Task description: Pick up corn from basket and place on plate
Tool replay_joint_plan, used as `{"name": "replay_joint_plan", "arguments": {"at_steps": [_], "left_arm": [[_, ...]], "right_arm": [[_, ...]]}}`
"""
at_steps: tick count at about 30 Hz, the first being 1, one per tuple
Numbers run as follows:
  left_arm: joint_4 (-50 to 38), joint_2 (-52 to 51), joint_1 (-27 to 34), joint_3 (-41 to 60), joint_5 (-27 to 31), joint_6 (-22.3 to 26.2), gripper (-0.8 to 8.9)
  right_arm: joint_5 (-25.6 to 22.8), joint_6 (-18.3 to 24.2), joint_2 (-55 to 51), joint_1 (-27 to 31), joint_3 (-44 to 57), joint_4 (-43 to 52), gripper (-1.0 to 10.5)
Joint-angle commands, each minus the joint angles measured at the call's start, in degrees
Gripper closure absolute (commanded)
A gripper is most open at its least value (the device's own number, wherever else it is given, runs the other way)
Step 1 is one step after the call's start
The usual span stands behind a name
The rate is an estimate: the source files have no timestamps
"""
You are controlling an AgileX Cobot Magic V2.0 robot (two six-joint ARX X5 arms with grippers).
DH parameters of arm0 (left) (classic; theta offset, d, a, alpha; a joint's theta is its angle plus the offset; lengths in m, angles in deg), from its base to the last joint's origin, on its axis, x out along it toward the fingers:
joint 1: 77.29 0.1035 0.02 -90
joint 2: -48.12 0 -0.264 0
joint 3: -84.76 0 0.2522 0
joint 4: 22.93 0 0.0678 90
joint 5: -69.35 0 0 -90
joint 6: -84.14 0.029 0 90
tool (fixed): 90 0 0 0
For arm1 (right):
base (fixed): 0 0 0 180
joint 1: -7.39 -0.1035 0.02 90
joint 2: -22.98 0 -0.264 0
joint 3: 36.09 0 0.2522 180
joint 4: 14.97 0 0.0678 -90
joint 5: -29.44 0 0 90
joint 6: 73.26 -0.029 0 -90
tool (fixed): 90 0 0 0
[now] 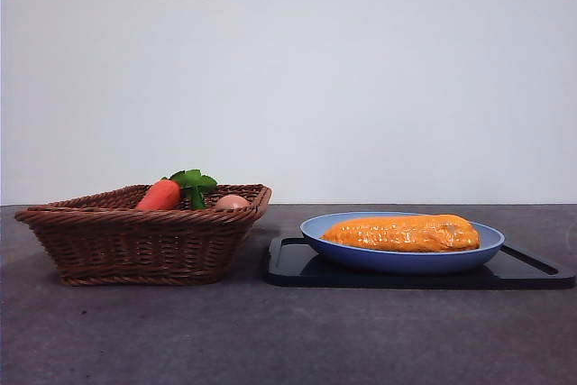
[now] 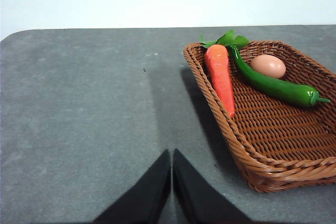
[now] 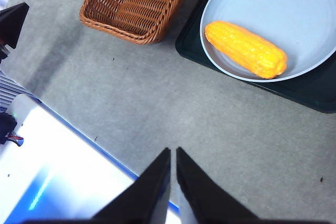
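The yellow-orange corn (image 1: 402,233) lies lengthwise on the light-blue plate (image 1: 401,260), also seen as corn (image 3: 245,49) on the plate (image 3: 294,9) in the right wrist view. The brown wicker basket (image 1: 144,241) stands left of the plate and holds no corn. My right gripper (image 3: 172,153) is shut, empty, high above the grey table well short of the plate. Over bare table beside the basket (image 2: 273,129), my left gripper (image 2: 171,155) is shut with nothing in it. Neither arm shows in the front view.
In the basket lie a carrot (image 2: 220,77) with green leaves, a green pepper (image 2: 273,85) and a pale egg (image 2: 268,65). A black tray (image 1: 297,263) sits under the plate. A white and blue surface (image 3: 58,177) borders the table's edge near the right arm.
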Motion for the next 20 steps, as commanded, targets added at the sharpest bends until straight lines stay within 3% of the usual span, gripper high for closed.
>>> {"name": "replay_joint_plan", "arguments": {"at_steps": [1,20], "left_arm": [[0.39,-0.07,0.22,1.55,0.00,-0.31,8.06],[0.42,-0.07,0.22,1.55,0.00,-0.31,8.06]], "right_arm": [[0.13,0.66,0.37,-0.24,-0.96,0.61,9.4],[0.07,2.08,0.37,-0.24,-0.96,0.57,9.4]]}}
